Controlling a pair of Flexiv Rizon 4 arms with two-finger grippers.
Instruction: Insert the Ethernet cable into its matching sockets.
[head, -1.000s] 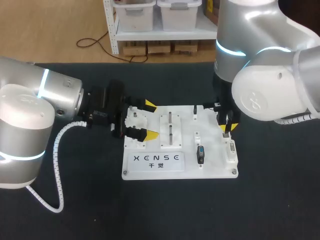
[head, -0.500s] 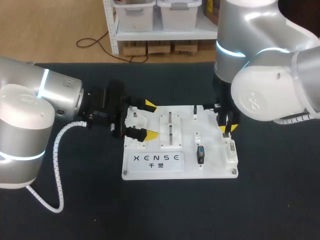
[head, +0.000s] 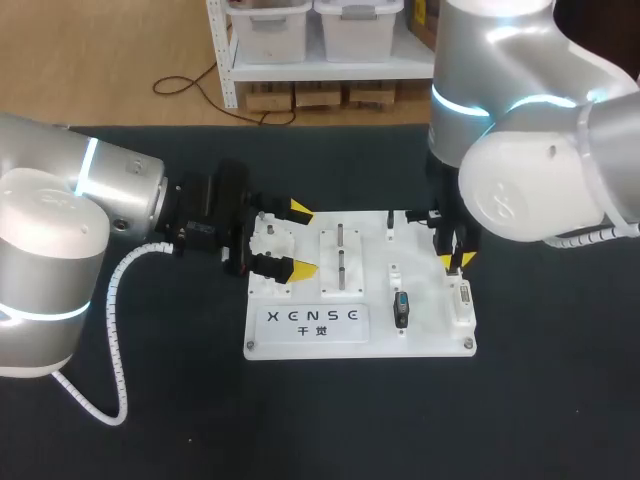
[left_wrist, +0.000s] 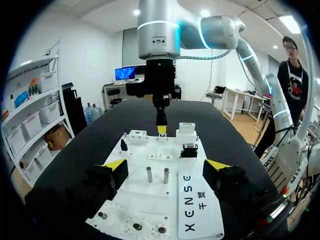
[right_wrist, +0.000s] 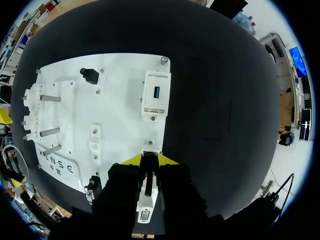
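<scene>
Our right claw (right_wrist: 145, 160) stands over the white board (head: 430, 335) near its back right corner, and it is closed on the Ethernet plug (right_wrist: 144, 197), a black connector pinched from two sides between the black fingers. The plug's long axis runs along the fingers and points down at the board.

In the right wrist view a small white socket (right_wrist: 150, 145) sits just ahead of the yellow tips, almost in line with the plug's nose. We judge this to be the matching socket. A larger white block (right_wrist: 155, 96) with a blue port lies farther ahead along the same right edge of the board, apart from the tips. From these views we cannot make out how far above the socket's mouth the plug's nose is.

The coming move is to open the right claw and let go of the plug.

Our right arm is plainly the nearer one. Our left claw (head: 300, 240) is at the board's left edge, well apart from the socket, set about a white fixture (head: 268, 238). It does not grip that fixture but only stands around it. The board lies flat on the dark desk (head: 350, 420).
</scene>
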